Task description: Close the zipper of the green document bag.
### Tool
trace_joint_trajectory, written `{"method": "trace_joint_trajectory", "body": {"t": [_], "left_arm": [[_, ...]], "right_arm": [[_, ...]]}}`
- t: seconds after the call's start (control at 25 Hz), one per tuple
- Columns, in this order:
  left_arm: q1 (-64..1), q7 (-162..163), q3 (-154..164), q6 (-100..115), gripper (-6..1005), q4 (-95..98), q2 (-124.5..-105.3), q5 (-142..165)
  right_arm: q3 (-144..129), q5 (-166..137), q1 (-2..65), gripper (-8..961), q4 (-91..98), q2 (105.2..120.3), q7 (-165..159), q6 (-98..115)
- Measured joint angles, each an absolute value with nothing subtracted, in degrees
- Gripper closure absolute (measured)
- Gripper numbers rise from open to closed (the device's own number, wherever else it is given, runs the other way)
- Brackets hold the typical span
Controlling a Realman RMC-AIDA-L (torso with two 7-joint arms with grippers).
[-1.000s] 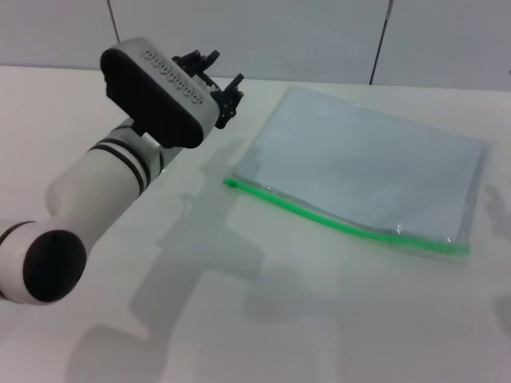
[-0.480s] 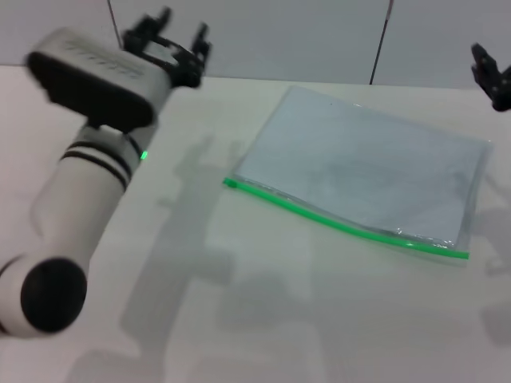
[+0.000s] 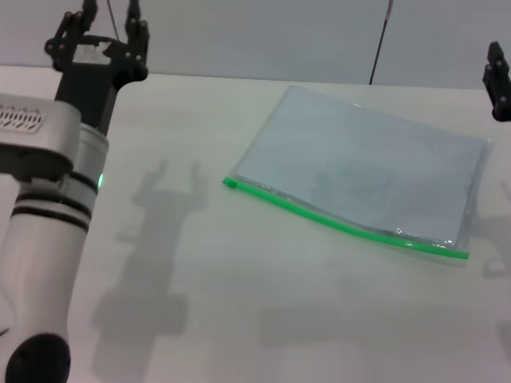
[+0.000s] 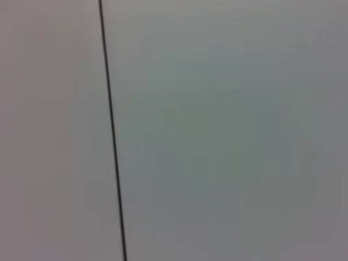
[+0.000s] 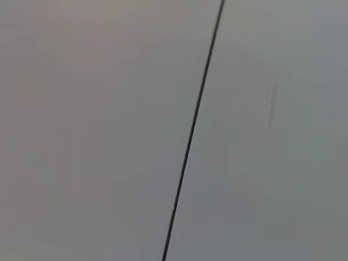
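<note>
The green document bag (image 3: 367, 167) lies flat on the white table, right of centre, a pale blue-grey pouch set at a slant. Its zipper (image 3: 343, 223) is the bright green strip along the near long edge, with a small green nub at the left end (image 3: 230, 183). My left gripper (image 3: 104, 20) is raised at the far left, pointing up toward the wall, open and holding nothing, well away from the bag. My right gripper (image 3: 500, 80) shows only partly at the right edge, above the bag's far right corner. Both wrist views show only the wall.
The white table (image 3: 239, 303) stretches bare in front of and left of the bag. A grey wall with a dark vertical seam (image 3: 382, 40) stands behind. My left forearm (image 3: 48, 207) fills the left side of the head view.
My left arm has swung up and to the left, away from the bag, its gripper now pointing upward. The right gripper has come into view at the right edge. The bag has not moved.
</note>
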State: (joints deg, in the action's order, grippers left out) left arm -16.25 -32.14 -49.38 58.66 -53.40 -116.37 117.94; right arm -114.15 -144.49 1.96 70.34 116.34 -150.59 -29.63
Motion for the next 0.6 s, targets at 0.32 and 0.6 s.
{"method": "trace_joint_trajectory", "body": {"t": [0.32,0.6], "left_arm": [[-12.4,-32.3,-49.2,59.3,496,-55.1,-116.37,117.9],[-12.9,-32.4,-47.4,59.0,499,-54.6,-116.46,117.8]], "right_arm": [[-117.6,-140.5,2.5,422,64.4,116.26,-150.6,-36.0],[-120.5,-139.1,4.1,424,61.0,116.27,-150.6,-42.0]]}}
